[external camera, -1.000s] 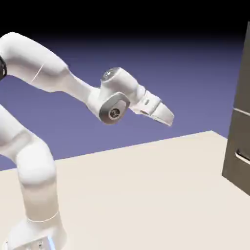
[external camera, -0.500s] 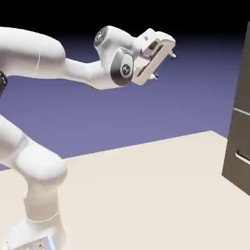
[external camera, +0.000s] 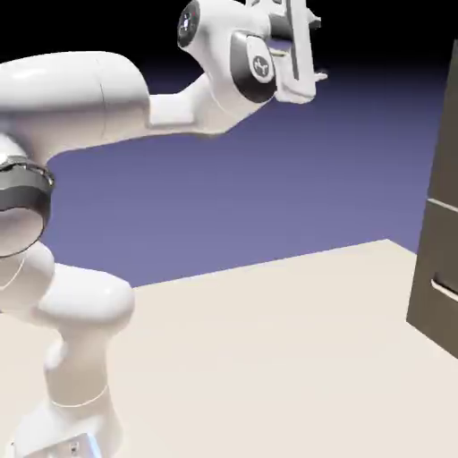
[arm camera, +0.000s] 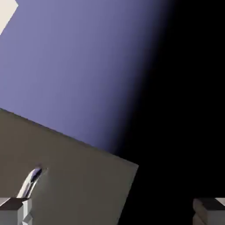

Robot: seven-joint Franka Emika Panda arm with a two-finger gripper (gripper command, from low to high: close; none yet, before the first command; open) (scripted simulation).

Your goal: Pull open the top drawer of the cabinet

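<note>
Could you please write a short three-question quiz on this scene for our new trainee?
1. True or false: the gripper is touching the cabinet.
2. The gripper's jaws are: A) open and empty, B) shut on a handle, C) holding a cube.
3. In the hand view, what pale thing shows on the cabinet near the left fingertip?

Key: 1. False, it is high up with clear space between. 2. A. 3. A bar handle.

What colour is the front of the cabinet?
Dark grey-brown, with thin pale seams; the cabinet shows best in the exterior view.
</note>
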